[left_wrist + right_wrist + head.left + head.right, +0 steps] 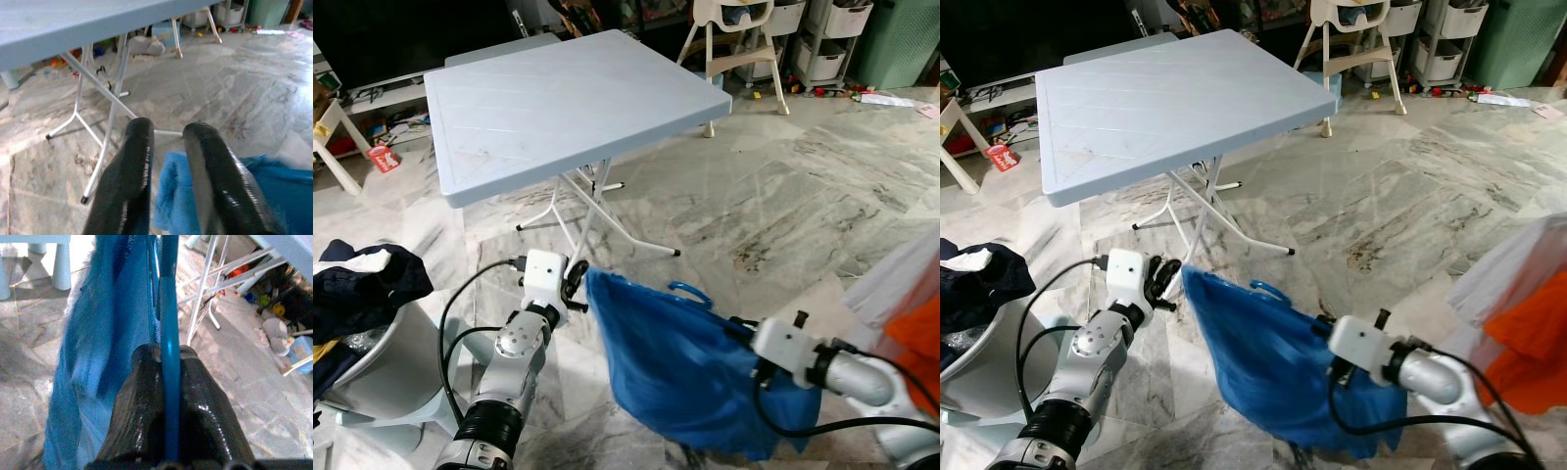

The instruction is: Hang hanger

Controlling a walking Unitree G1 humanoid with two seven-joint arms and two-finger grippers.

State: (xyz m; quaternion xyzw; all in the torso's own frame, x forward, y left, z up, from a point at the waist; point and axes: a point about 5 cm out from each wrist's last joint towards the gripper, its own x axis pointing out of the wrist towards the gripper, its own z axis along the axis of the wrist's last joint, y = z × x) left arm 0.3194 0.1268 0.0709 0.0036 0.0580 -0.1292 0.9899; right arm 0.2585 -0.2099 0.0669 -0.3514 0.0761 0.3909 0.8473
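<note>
one blue cloth (pixel 675 367) on one blue hanger (pixel 169 347), held up by the right gripper over the floor (pixel 783 196).
left gripper (pixel 576 284) is open beside the cloth's upper corner; right gripper (pixel 166 357) is clamped on the hanger; one table (pixel 558 98) stands behind.

Ahead, the folding table (pixel 570 104) and its splayed legs (pixel 592 211) block; marble floor (pixel 783 186) rightward lies open.

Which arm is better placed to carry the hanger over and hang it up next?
The right. The right gripper is already clamped on the blue hanger bar, bearing the blue garment. The left gripper is open and holds nothing, so it is not ready to carry the garment.
</note>
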